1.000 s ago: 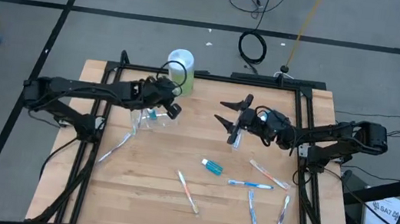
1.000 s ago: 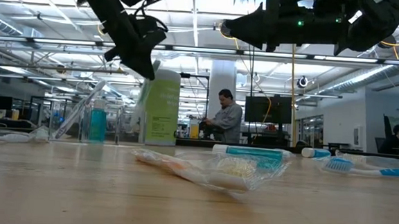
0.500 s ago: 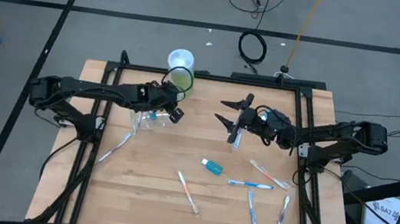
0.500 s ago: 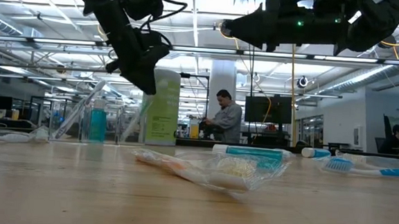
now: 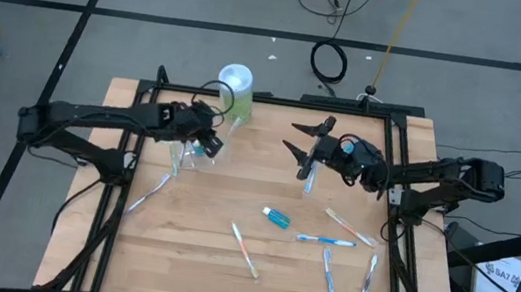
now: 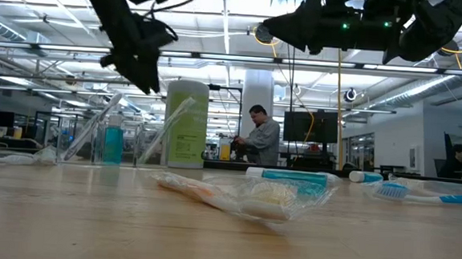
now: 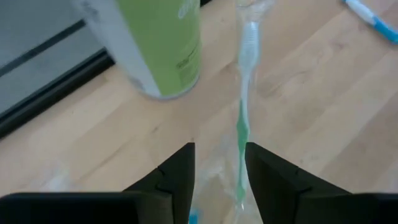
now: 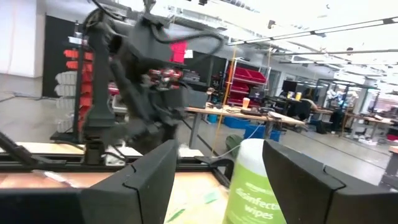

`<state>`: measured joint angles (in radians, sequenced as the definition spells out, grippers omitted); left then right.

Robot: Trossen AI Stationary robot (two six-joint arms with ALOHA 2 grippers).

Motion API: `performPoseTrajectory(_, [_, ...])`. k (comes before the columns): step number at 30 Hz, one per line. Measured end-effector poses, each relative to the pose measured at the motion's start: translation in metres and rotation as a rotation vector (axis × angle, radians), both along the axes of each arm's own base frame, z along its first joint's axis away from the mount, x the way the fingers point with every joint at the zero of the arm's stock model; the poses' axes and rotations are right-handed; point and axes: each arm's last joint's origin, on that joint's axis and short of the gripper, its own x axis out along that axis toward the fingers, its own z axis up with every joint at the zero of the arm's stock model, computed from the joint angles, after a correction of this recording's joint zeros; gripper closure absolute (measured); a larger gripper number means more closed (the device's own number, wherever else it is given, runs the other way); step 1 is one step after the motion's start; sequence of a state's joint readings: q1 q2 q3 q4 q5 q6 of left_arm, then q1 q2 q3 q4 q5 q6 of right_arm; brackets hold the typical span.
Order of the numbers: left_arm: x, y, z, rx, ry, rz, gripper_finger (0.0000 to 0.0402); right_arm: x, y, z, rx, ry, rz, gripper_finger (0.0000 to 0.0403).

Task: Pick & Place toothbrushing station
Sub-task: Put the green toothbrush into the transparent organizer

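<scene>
hovering just above the clear plastic cup (image 5: 189, 156), the left gripper (image 5: 203, 138) has its fingers parted with nothing between them; the left wrist view shows a green-handled toothbrush (image 7: 244, 118) standing free past the tips, leaning out of the cup. beside it in the cup sits a blue tube (image 6: 113, 140), and the green container (image 5: 234, 92) stands just behind. the risk i see: the brush leans steeply, so a careless retreat could clip it, tipping the light cup or knocking it into the container. the right gripper (image 5: 303, 142) waits spread wide and empty, high over the table's middle. another blue tube (image 5: 276, 217) and about 5 toothbrushes (image 5: 328, 241) lie loose on the table (image 5: 175, 256), well apart.
</scene>
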<state>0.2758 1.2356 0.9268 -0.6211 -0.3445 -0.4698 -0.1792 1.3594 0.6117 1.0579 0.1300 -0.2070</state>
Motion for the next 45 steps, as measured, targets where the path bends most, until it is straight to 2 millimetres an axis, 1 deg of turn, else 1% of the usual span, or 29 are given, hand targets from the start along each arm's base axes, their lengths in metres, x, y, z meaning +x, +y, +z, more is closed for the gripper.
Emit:
performPoseTrajectory(7, [-0.027, -0.026, 0.015, -0.068, -0.004, 0.006, 0.0275, -0.002, -0.010, 0.001, 0.008, -0.011, -0.037, 0.0171])
performPoseTrajectory(10, [-0.035, -0.041, 0.013, -0.126, 0.040, 0.023, 0.0281, -0.003, -0.013, 0.001, 0.008, -0.011, -0.047, 0.0172])
performPoseTrajectory(13, [-0.044, -0.058, 0.007, -0.186, 0.136, 0.051, 0.0286, -0.004, -0.015, 0.001, 0.009, -0.011, -0.053, 0.0171])
performPoseTrajectory(16, [-0.053, -0.076, 0.005, -0.198, 0.182, 0.086, 0.0288, -0.004, -0.015, 0.001, 0.008, -0.012, -0.053, 0.0172])
performPoseTrajectory(18, [-0.056, -0.088, 0.004, -0.189, 0.183, 0.094, 0.0290, -0.004, -0.015, 0.001, 0.007, -0.017, -0.053, 0.0172])
performPoseTrajectory(25, [-0.062, -0.125, 0.003, -0.159, 0.090, 0.101, 0.0291, -0.004, -0.015, 0.001, 0.007, -0.019, -0.053, 0.0172])
performPoseTrajectory(29, [-0.063, -0.141, -0.013, -0.155, 0.104, 0.101, 0.0291, -0.004, -0.015, 0.001, 0.007, -0.019, -0.052, 0.0172])
performPoseTrajectory(33, [-0.069, -0.149, -0.036, -0.175, 0.131, 0.192, 0.0291, -0.004, -0.015, 0.001, 0.007, -0.019, -0.052, 0.0172])
performPoseTrajectory(37, [-0.077, -0.150, -0.055, -0.190, 0.115, 0.328, 0.0291, -0.004, -0.015, 0.001, 0.007, -0.018, -0.051, 0.0174])
performPoseTrajectory(40, [-0.083, -0.149, -0.066, -0.200, 0.100, 0.395, 0.0291, -0.004, -0.015, 0.001, 0.008, -0.019, -0.051, 0.0174])
performPoseTrajectory(45, [-0.088, -0.146, -0.085, -0.231, 0.080, 0.449, 0.0291, -0.004, -0.014, 0.002, 0.007, -0.023, -0.052, 0.0175])
